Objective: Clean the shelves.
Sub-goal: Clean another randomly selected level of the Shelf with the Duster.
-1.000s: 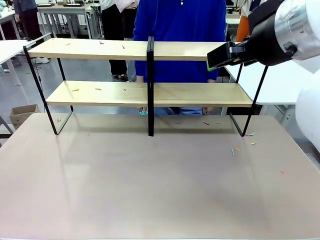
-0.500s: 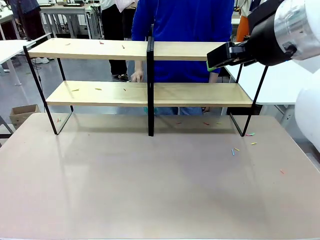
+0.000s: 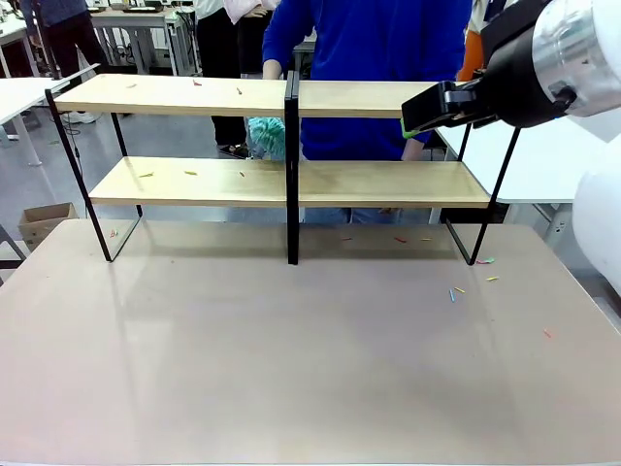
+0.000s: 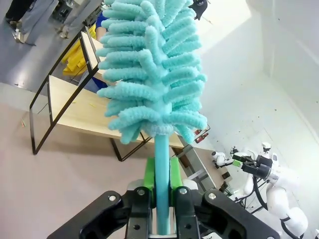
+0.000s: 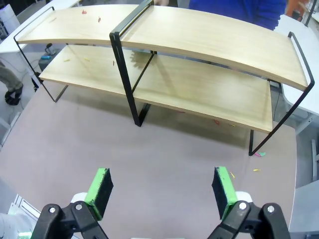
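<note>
The shelves [image 3: 388, 183] stood along the table's [image 3: 291, 369] far edge. Little bits [image 3: 146, 175] lay on both boards' left halves, so I guessed most cleaning was left. My left gripper [image 4: 162, 196] was squeezed tight on a duster [image 4: 154, 74]. My right gripper [image 5: 162, 189] gaped wide, empty. A teal thing [image 3: 267, 136] behind the shelves was half hidden.

Cardboard box [image 3: 44, 221] on the floor; white table [image 3: 19, 94] near it; person in blue [image 3: 378, 39] opposite

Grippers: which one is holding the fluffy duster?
The left gripper: it is shut on the turquoise duster, gripping its handle. The right gripper is wide open and holds nothing.
</note>
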